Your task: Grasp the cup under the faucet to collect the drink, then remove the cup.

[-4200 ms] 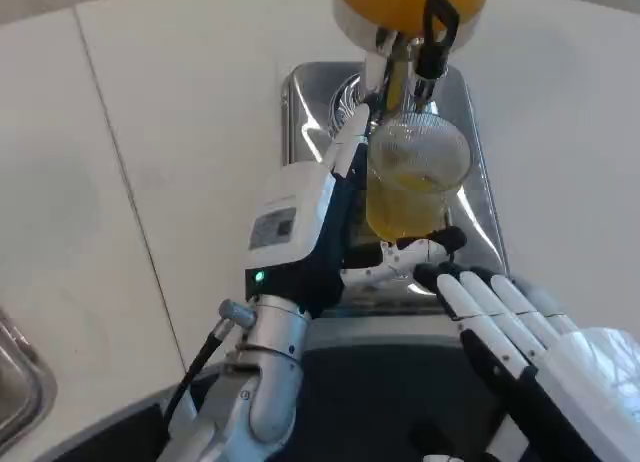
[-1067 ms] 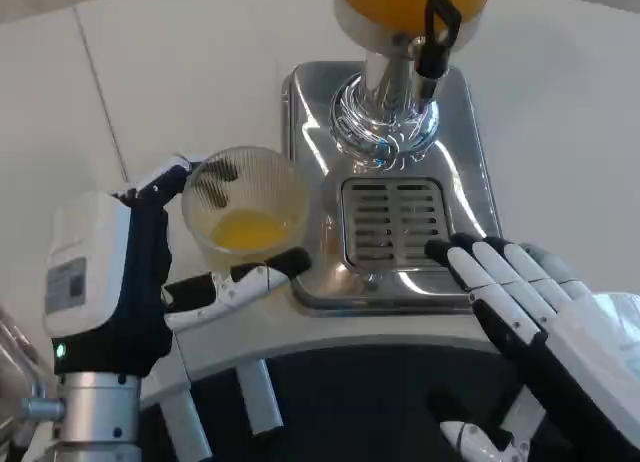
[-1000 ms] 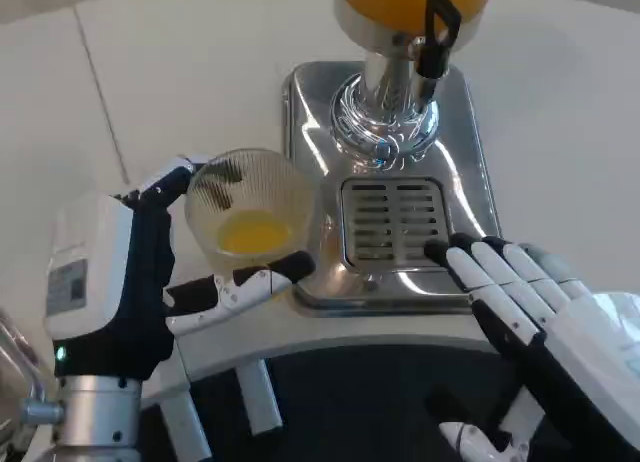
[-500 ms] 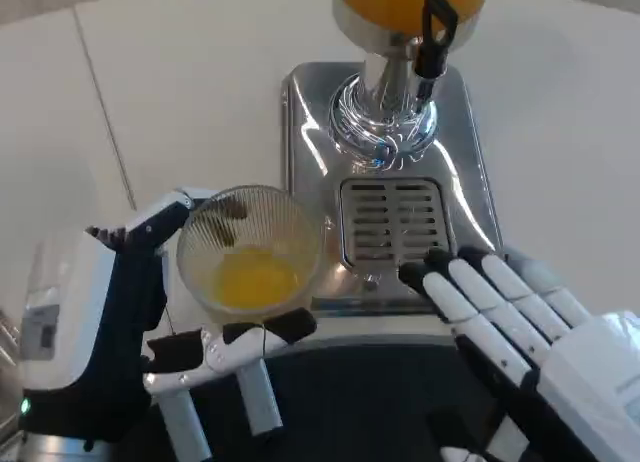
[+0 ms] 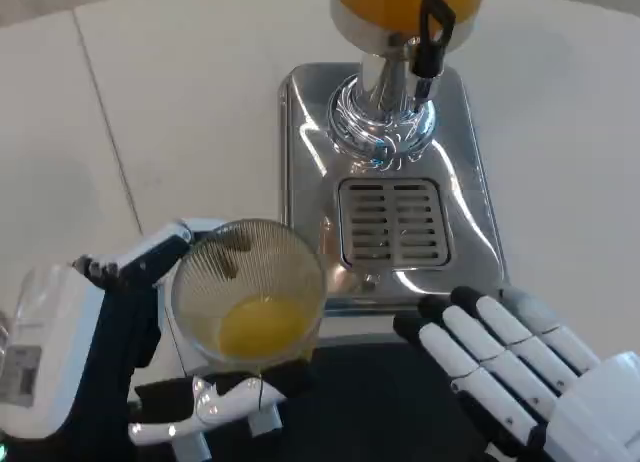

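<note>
Since half a second ago your left hand (image 5: 110,362) has drawn the cup (image 5: 248,302) nearer, fingers wrapped around it, clear of the dispenser's tray (image 5: 392,224); your right hand (image 5: 510,372) lies spread, holding nothing.

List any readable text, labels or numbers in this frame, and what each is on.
None can be read.
Sticker on the back of the left hand: printed lines, too small and blurred to read.
Cup, dispenser base, tap handle, right hand: no visible markings.
</note>
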You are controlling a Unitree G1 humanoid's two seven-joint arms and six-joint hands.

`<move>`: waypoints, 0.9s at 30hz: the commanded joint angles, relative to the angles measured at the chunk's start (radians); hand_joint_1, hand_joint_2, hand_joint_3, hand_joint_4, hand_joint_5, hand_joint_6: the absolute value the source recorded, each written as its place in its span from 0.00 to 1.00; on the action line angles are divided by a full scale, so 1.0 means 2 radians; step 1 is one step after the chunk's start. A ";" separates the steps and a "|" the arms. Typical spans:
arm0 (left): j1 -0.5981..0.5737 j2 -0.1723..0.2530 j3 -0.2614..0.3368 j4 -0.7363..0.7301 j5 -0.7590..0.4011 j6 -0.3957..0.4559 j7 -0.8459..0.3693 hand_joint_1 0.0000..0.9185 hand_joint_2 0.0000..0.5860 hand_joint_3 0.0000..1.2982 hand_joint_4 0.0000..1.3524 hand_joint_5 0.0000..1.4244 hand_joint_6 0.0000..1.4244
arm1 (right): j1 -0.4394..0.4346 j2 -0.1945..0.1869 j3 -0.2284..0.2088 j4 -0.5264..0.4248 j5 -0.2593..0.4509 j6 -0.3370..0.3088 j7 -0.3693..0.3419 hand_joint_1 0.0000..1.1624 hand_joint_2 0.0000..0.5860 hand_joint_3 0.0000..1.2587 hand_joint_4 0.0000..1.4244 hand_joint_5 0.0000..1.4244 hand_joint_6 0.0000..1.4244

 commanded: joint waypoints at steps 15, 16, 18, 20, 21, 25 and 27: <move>0.006 -0.010 -0.009 -0.012 0.004 -0.048 -0.015 0.84 0.00 0.89 0.86 0.99 1.00 | 0.007 0.035 0.025 -0.017 -0.013 0.024 0.009 0.00 0.99 0.00 0.00 0.00 0.00; 0.007 -0.011 -0.009 -0.012 0.005 -0.050 -0.016 0.84 0.00 0.89 0.86 0.99 1.00 | 0.007 0.039 0.028 -0.019 -0.015 0.027 0.010 0.00 0.99 0.00 0.00 0.00 0.00; 0.009 -0.012 -0.010 -0.013 0.006 -0.053 -0.018 0.84 0.00 0.89 0.86 0.99 1.00 | 0.007 0.045 0.032 -0.022 -0.016 0.032 0.011 0.00 0.99 0.00 0.00 0.00 0.00; 0.011 -0.012 -0.011 -0.013 0.007 -0.054 -0.019 0.84 0.00 0.89 0.86 0.99 1.00 | 0.007 0.050 0.033 -0.025 -0.018 0.038 0.012 0.00 0.99 0.00 0.00 0.00 0.00; 0.011 -0.012 -0.012 -0.013 0.007 -0.054 -0.020 0.84 0.00 0.89 0.86 0.99 1.00 | 0.008 0.051 0.033 -0.027 -0.017 0.042 0.013 0.00 0.99 0.00 0.00 0.00 0.00; 0.011 -0.013 -0.012 -0.014 0.008 -0.055 -0.022 0.84 0.00 0.89 0.86 0.99 1.00 | 0.012 0.053 0.034 -0.035 -0.016 0.051 0.018 0.00 0.99 0.00 0.00 0.00 0.00; 0.010 -0.014 -0.013 -0.015 0.007 -0.053 -0.023 0.84 0.00 0.89 0.86 0.99 1.00 | 0.013 0.054 0.036 -0.038 -0.016 0.054 0.021 0.00 0.99 0.00 0.00 0.00 0.00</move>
